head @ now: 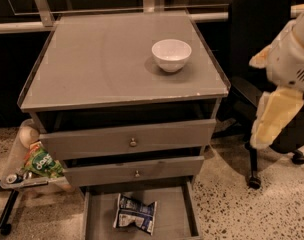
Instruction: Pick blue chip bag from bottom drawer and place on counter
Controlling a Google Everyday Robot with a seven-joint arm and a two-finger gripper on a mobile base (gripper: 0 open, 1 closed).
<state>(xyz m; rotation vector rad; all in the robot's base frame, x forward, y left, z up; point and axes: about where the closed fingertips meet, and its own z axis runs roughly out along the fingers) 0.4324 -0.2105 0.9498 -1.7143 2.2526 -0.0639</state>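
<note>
The blue chip bag lies crumpled on the flat floor of the open bottom drawer, left of the middle. The counter is the grey glass-covered top of the cabinet, with a chipped front edge. My gripper hangs at the right of the cabinet above the height of the counter, on the white and cream arm. It is well above and to the right of the bag and touches nothing.
A white bowl stands on the counter's right side. Two knobbed drawers above the bottom one stand slightly open. A green snack bag lies on a small stand at the left. A black office chair stands behind the arm.
</note>
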